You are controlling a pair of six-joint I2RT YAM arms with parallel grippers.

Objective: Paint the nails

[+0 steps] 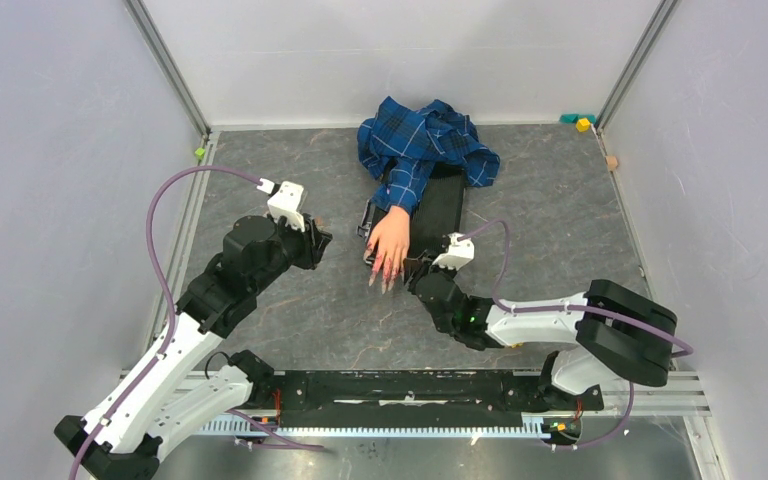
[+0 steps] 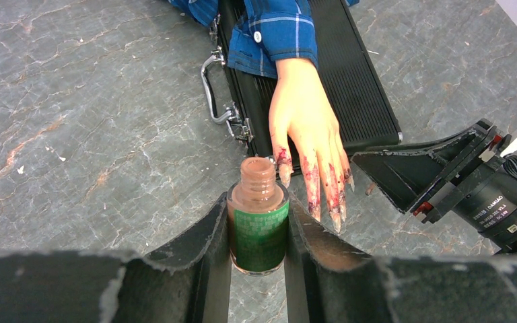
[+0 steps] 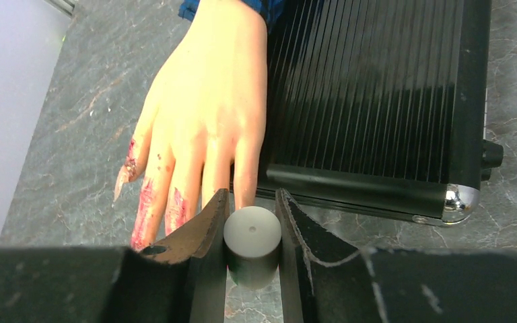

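A pale mannequin hand (image 1: 392, 238) in a blue plaid sleeve (image 1: 422, 140) lies palm down over a black case (image 1: 442, 205). Its long pointed nails (image 1: 384, 278) point toward me and are smeared with red. My left gripper (image 1: 318, 240) is left of the hand, shut on an uncapped nail polish bottle (image 2: 259, 225) with a green label, held upright. My right gripper (image 1: 418, 268) is just right of the fingertips, shut on the pale grey polish cap (image 3: 252, 235). The nails also show in the left wrist view (image 2: 324, 202) and the right wrist view (image 3: 124, 176). The brush is hidden.
The black case (image 2: 357, 81) has a metal handle and latches on its left side (image 2: 209, 87). Small yellow and teal blocks (image 1: 580, 122) and a tan piece (image 1: 612, 162) lie by the back right wall. White walls enclose the grey marble-pattern mat (image 1: 290, 310).
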